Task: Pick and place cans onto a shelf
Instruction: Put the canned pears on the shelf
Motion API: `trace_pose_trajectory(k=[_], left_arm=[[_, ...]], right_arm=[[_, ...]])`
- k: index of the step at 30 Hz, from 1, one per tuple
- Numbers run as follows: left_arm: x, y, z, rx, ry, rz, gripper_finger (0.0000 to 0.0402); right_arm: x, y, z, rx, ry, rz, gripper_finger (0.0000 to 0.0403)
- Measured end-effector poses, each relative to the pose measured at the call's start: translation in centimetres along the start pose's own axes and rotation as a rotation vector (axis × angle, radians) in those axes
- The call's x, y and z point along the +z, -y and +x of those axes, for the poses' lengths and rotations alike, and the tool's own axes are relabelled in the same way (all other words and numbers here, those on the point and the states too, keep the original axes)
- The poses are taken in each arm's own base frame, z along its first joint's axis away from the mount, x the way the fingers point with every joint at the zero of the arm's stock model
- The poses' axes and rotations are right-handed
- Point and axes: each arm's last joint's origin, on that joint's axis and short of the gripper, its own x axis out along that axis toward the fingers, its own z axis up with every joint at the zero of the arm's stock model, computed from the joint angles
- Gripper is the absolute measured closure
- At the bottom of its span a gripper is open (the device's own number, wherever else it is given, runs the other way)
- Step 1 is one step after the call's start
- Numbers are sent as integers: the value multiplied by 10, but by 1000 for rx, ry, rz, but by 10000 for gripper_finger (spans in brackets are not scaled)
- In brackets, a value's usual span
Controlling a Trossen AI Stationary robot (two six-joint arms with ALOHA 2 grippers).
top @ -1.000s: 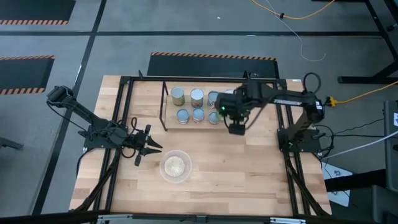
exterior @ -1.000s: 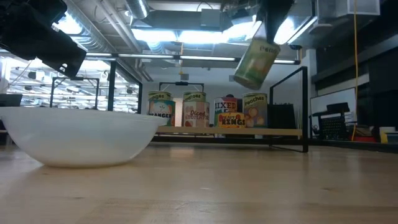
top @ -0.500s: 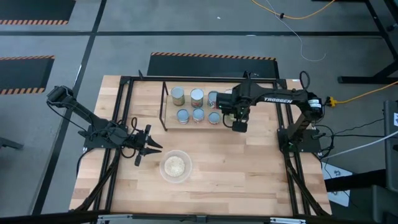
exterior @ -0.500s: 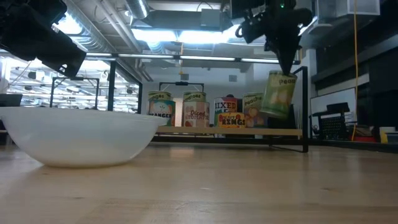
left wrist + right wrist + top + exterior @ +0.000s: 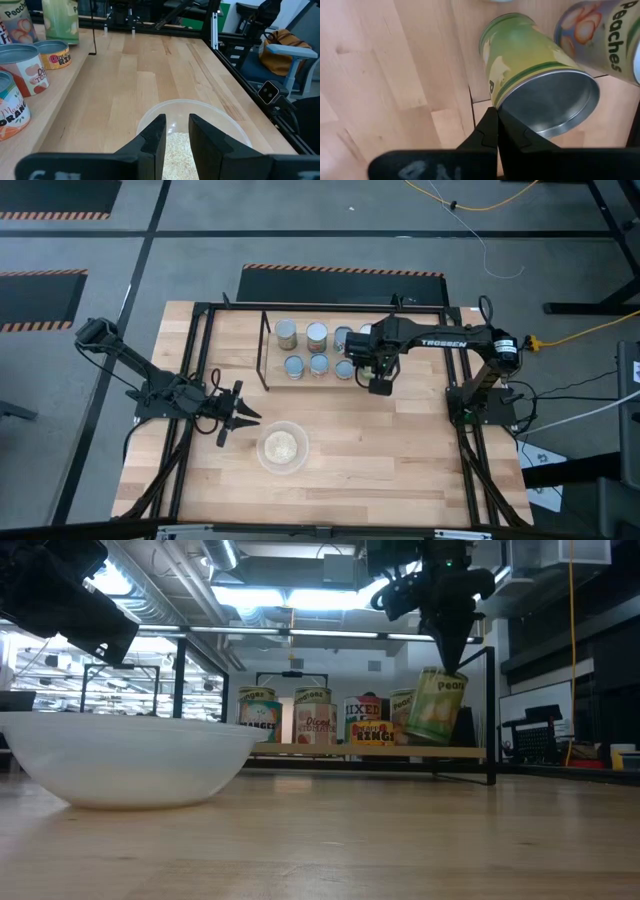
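The left gripper (image 5: 243,418) is seen well above the left part of the surface (image 5: 400,470), beside the bowl (image 5: 283,447); its jaws are released, with a narrow gap between the fingers (image 5: 152,142), and nothing is held. In the left wrist view the bowl is seen just ahead of it, with pale grains inside. On the shelf (image 5: 266,350), toward the back of the surface, cans (image 5: 318,335) are stood upright in two short rows. At the shelf's right end a green can (image 5: 437,705) is held tilted, hanging from the right gripper (image 5: 448,658), whose jaws are clenched on the can's rim. The can's lower edge is seen close above the shelf board; whether it touches cannot be told. A Peaches can (image 5: 600,35) is seen just beside it.
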Motion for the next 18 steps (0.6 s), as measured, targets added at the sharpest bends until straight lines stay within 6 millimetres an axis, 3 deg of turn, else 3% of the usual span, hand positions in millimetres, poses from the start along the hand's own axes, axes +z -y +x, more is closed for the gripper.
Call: trace_pose_trajectory(k=[18], left_arm=[[0, 0, 0, 0, 0, 0, 325]], right_arm=[[5, -1, 4, 18, 14, -19, 397]])
